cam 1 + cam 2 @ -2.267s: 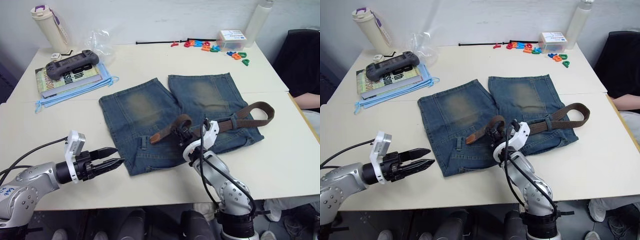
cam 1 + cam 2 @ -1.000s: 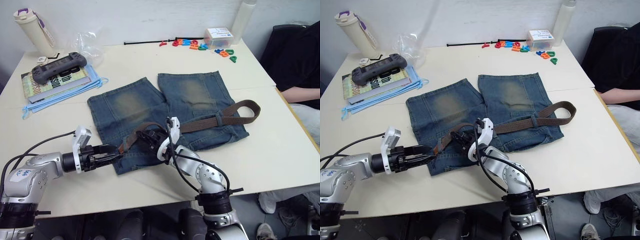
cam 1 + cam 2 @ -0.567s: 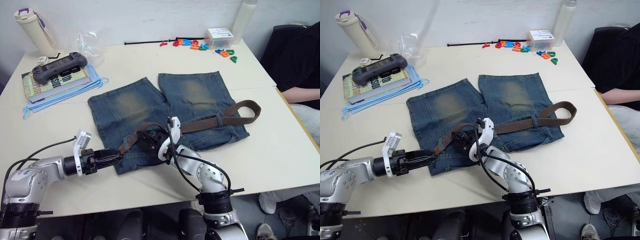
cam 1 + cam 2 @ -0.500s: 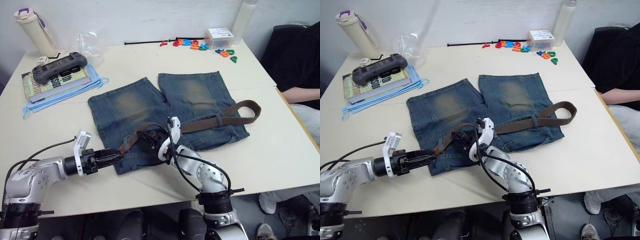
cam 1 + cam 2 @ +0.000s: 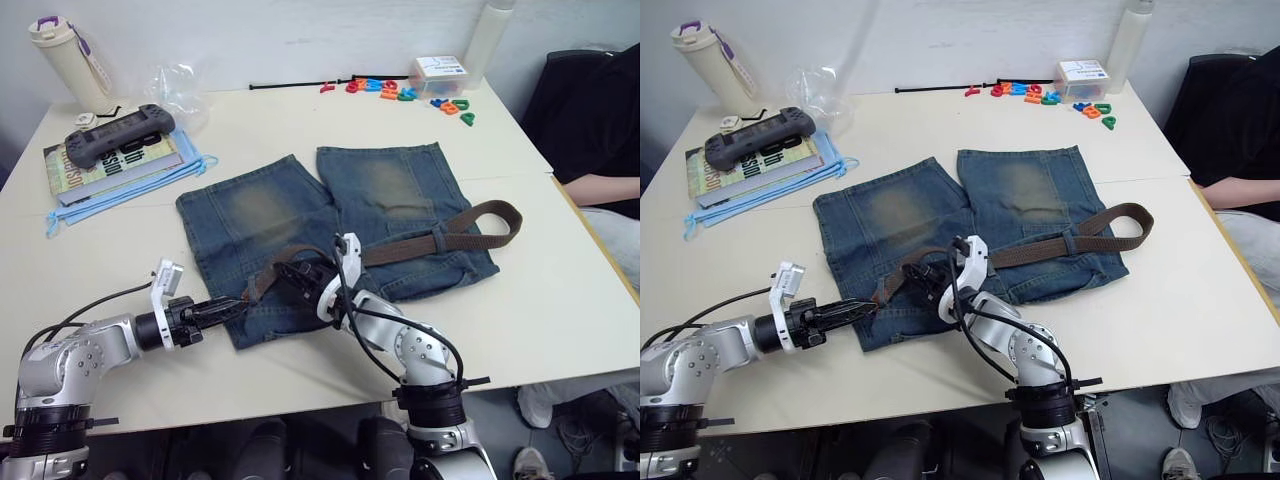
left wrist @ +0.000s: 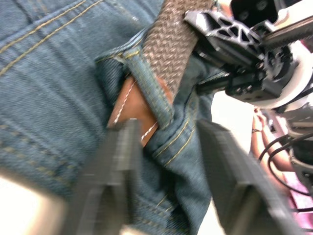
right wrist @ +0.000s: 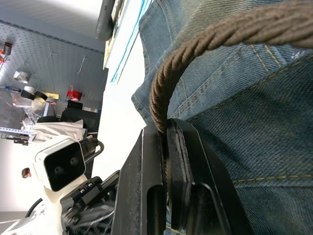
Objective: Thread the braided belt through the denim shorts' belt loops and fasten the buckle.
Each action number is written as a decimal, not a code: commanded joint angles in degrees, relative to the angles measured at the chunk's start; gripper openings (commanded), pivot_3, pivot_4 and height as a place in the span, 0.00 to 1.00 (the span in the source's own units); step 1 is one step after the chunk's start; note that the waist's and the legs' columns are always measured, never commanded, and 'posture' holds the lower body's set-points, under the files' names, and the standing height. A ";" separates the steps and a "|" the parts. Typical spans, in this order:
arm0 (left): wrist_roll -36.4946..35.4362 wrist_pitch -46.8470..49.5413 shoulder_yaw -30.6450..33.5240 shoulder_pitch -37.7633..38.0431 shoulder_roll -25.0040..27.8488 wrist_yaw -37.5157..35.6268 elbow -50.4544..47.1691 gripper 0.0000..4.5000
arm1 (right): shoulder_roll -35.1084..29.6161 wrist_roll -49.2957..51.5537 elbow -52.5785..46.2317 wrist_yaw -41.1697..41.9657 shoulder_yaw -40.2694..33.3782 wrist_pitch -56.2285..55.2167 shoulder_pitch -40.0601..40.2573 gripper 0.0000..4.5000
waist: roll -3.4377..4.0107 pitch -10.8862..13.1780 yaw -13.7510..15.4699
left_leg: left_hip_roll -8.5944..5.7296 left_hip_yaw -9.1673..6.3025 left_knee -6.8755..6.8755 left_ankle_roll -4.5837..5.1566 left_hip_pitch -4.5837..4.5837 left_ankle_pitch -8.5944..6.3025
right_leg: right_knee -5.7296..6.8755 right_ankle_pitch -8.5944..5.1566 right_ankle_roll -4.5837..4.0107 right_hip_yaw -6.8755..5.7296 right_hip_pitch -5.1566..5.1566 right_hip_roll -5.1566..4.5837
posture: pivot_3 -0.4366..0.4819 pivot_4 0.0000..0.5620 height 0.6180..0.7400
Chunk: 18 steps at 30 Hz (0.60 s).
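Right gripper (image 5: 300,285) pinches the braided belt (image 5: 440,238); left gripper (image 5: 232,306), apparently open, straddles its tip.

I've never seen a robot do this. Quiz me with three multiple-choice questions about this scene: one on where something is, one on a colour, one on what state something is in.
1. Where does the game controller lie?
A. on a book at the table's far left
B. on the shorts
C. beside the coloured letters

2. What colour is the belt's tip?
A. silver
B. tan
C. black

3. What is the right end effector doing?
A. hanging open
B. gripping the shorts' hem
C. shut on the braided belt

Answers: 1 A, it rests on the book. 2 B, the left wrist view shows tan leather poking through a belt loop. 3 C, its fingers clamp the strap.
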 commanded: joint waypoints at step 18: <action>3.62 -8.00 2.23 2.98 5.80 -6.11 1.41 0.37 | 2.10 2.89 -2.01 1.86 -1.91 2.21 0.73 0.00 | 0.00 0.00 0.05 | 0.03 0.05 0.02 -0.01 0.00 -0.07 | -0.04 -0.01 -0.02 0.04 -0.02 0.01 | 0.48 0.27 0.59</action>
